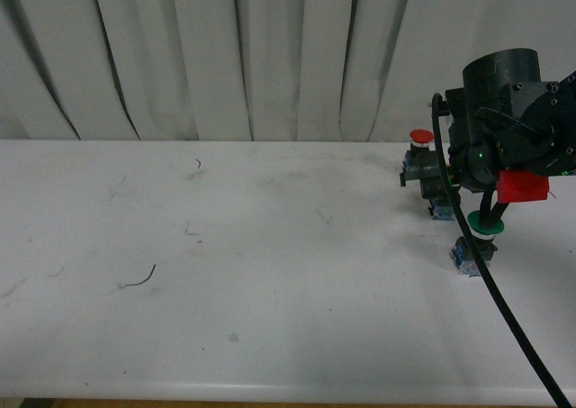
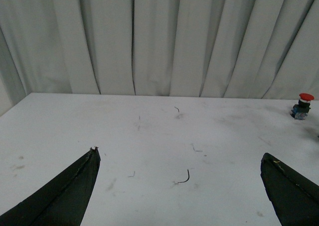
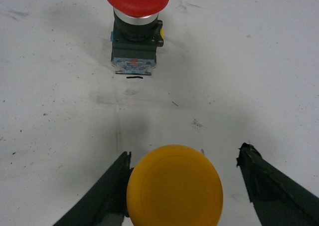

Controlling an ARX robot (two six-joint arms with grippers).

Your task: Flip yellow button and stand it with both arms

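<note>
White table (image 1: pixel 225 336) before pleated grey curtain (image 1: pixel 225 57); red-capped button (image 1: pixel 420 139) upright at far right, green-capped button (image 1: pixel 474 244) nearer; scattered dark wire scraps (image 1: pixel 139 280)

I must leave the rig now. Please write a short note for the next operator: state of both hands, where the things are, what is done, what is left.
Left hand: open, holding nothing, above the bare table.
Right hand: open, with the yellow button between its fingers; whether they touch it is unclear.
Red button: just beyond the yellow one. Green button: near the right arm in the front view.
Done: the yellow button is flipped and standing.
Left: withdraw the right hand.
</note>
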